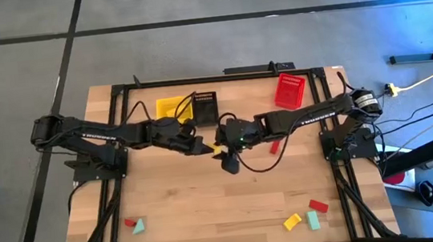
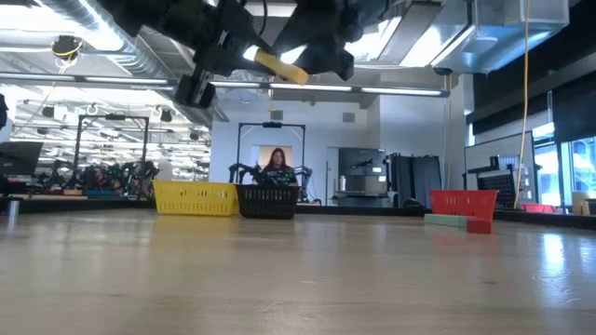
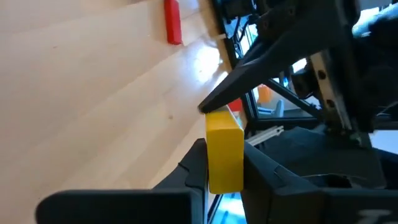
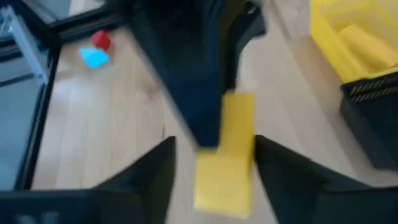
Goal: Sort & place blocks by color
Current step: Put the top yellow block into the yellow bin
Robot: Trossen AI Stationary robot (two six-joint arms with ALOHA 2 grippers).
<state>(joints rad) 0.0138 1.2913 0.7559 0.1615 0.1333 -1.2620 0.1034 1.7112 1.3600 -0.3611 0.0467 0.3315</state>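
Yellow block [image 3: 224, 152]: aloft over mid-table, between both grippers; clamped between left fingers; seen tilted overhead from table height.
Left gripper [image 3: 222, 168]: near table centre, just in front of the baskets; jaws narrow, pressed on both sides of the yellow block.
Right gripper [image 4: 214, 165]: meeting the left one at centre; jaws spread, standing clear on either side of the yellow block, no contact visible.
Yellow basket [image 1: 171, 107]: back edge, left of centre; yellow piece [image 4: 367, 43] lying inside.
Black basket [image 1: 204, 106]: touching the yellow basket's right side.
Red basket [image 1: 289, 91]: back edge, right side, well apart from the other two.
Red bar [image 1: 274, 146]: on wood below the right arm, right of centre.
Front-left pair: red block [image 1: 130, 223] beside teal block [image 1: 139, 227].
Front-right group: yellow block [image 1: 292, 222], teal block [image 1: 313, 220], red block [image 1: 318, 205], close together.
Background: seated person [image 2: 277, 166] behind the black basket, far across the room.
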